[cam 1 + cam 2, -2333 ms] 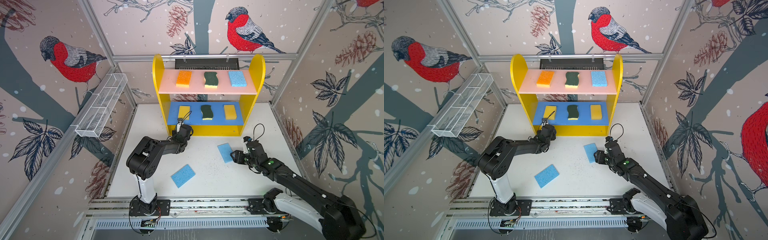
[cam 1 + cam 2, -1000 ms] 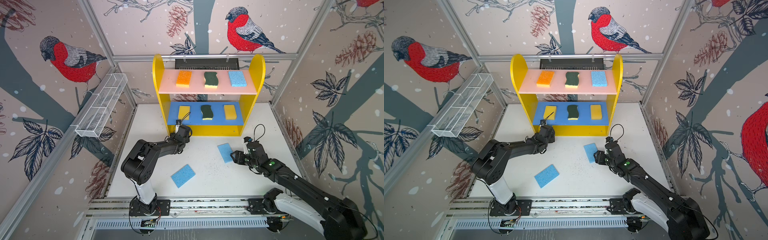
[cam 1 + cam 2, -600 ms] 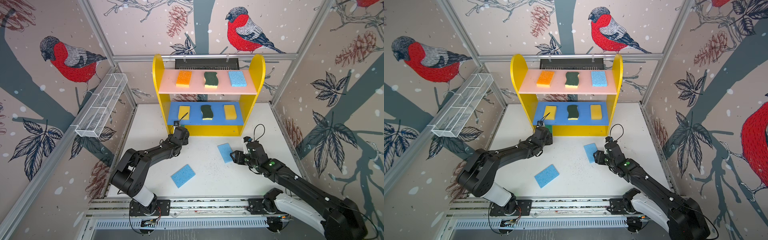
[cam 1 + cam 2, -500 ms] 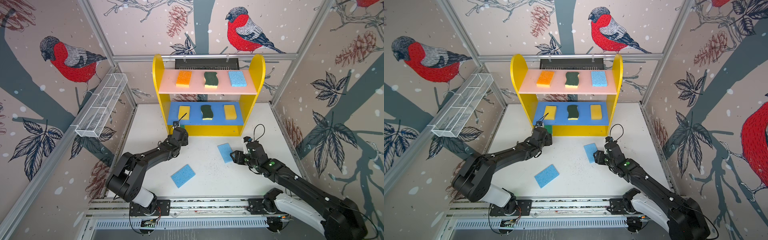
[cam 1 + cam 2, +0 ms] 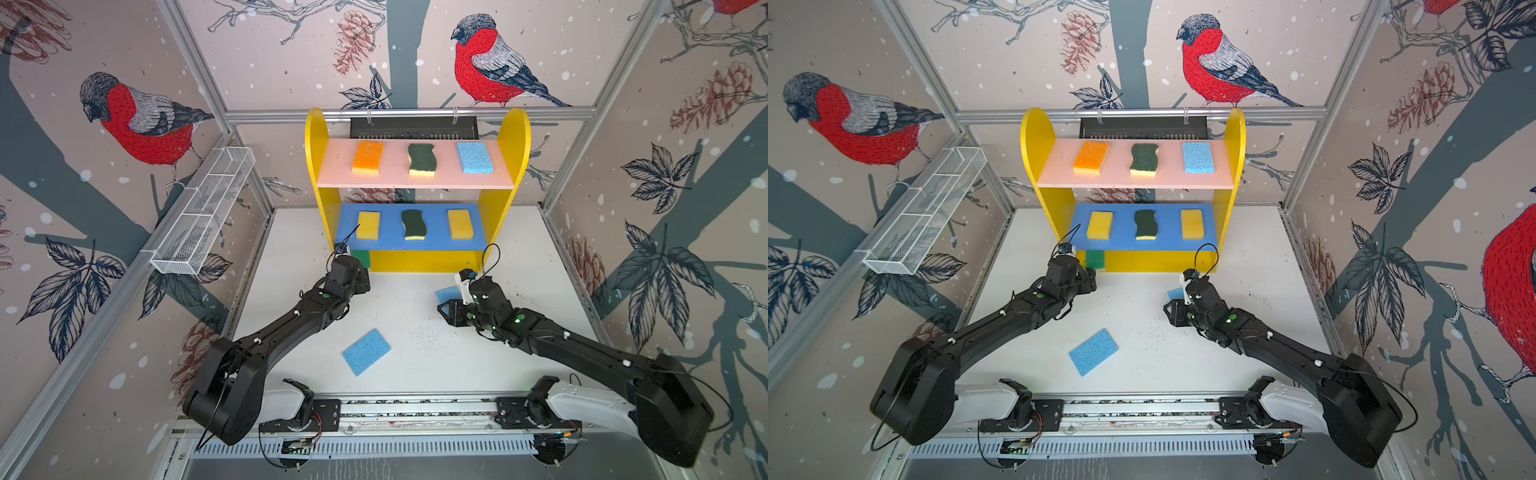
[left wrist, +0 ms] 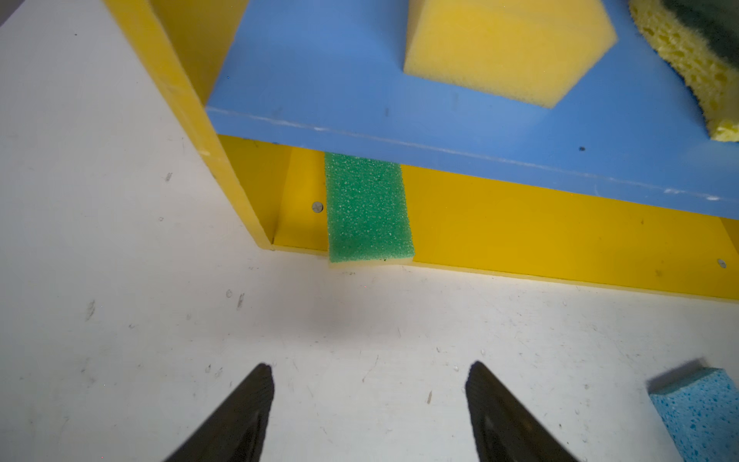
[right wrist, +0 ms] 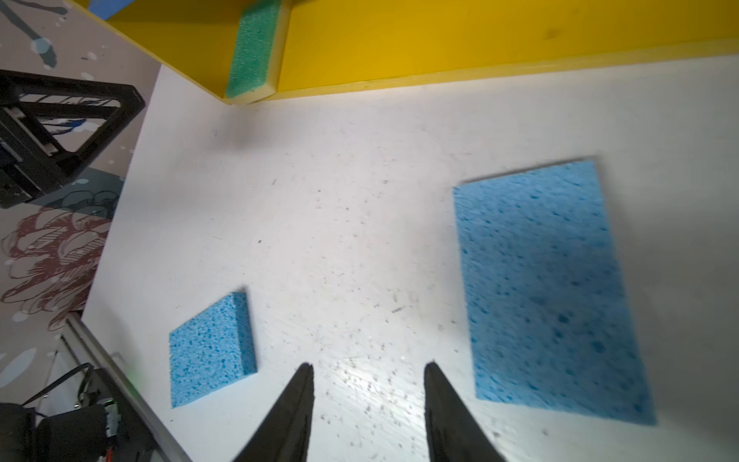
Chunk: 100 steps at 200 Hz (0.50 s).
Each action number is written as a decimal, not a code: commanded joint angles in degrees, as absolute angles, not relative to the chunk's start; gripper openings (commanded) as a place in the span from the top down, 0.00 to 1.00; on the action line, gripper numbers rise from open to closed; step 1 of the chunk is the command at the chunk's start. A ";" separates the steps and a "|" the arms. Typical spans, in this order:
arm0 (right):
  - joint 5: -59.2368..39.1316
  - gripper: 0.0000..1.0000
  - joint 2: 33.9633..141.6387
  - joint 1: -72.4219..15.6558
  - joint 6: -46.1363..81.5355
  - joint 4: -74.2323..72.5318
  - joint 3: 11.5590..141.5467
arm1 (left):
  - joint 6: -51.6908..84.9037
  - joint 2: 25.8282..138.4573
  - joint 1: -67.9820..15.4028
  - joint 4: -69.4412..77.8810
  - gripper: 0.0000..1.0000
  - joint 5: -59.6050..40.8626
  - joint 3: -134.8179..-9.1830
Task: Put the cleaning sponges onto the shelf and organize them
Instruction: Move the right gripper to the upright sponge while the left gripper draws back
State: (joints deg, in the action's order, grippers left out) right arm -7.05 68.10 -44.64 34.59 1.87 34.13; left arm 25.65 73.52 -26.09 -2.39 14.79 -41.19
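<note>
The shelf [image 5: 515,137] now carries seven sponges: three on its pink board [image 5: 332,174], three on its blue board [image 5: 478,239], and a newcomer on its yellow base [image 5: 415,262]. That is the change. A moment ago the left gripper covered the left end of the base; now it has drawn back and the green sponge [image 6: 368,208] lies there, tucked partly under the blue board with its front edge just proud of the base's lip. We judge that placement done, which leaves two blue sponges on the white table [image 5: 415,299].

The left arm [image 5: 291,324] has gone from folded with a raised elbow to stretched long and low across the table, its wrist pointing at the shelf. The right arm [image 5: 561,345] lies low too. Its wrist has turned over the nearer blue sponge [image 7: 548,288], so both top views show only a corner of it.

That sponge lies flat in front of the shelf's right end. The other blue sponge [image 5: 366,351] lies well apart, in the middle of the table nearer the rail.

The left gripper [image 6: 370,368] hangs spread and empty, a short way off the green sponge. The right gripper [image 7: 368,366] also stands parted with only bare table between its tips. The near sponge is just beside one jaw, not between them, so we judge the pickup not yet made.
</note>
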 commanded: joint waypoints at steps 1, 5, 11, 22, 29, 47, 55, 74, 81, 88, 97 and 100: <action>-9.09 0.62 72.36 -47.17 36.32 -7.52 36.94 | 27.54 70.39 -25.51 -6.74 0.24 13.72 -41.05; -9.66 0.63 73.97 -47.61 36.57 -8.49 37.54 | 27.71 69.80 -25.35 -7.12 0.24 13.67 -40.96; -10.23 0.66 75.55 -48.24 36.98 -9.98 38.45 | 28.14 68.77 -24.99 -7.61 0.24 13.56 -40.78; -10.85 0.69 78.16 -49.38 38.25 -12.89 39.56 | 29.06 67.21 -23.78 -9.07 0.24 12.41 -40.59; -11.64 0.72 79.62 -49.88 39.30 -15.43 39.97 | 29.49 66.34 -22.91 -10.21 0.23 11.42 -40.61; -13.49 0.84 83.58 -50.74 43.37 -22.46 40.43 | 30.30 63.53 -21.31 -11.99 0.23 9.79 -40.36; -14.19 0.88 85.48 -51.00 45.54 -25.96 40.51 | 30.40 62.20 -20.81 -12.12 0.23 9.35 -40.11; -14.70 0.90 90.49 -52.16 49.81 -33.27 41.47 | 30.17 59.64 -19.50 -12.18 0.23 7.35 -39.64; -14.47 0.90 92.44 -52.75 50.62 -34.80 42.58 | 30.19 58.89 -19.10 -12.65 0.23 7.11 -39.55; -14.13 0.90 94.45 -53.43 51.16 -35.86 43.97 | 30.56 58.28 -18.74 -13.05 0.23 7.04 -39.51; -14.05 0.90 97.22 -54.22 51.86 -37.17 45.88 | 31.45 57.62 -18.37 -13.06 0.22 6.58 -39.30; -14.06 0.90 98.08 -54.48 52.26 -37.84 46.48 | 31.67 57.43 -18.19 -12.97 0.22 6.22 -39.27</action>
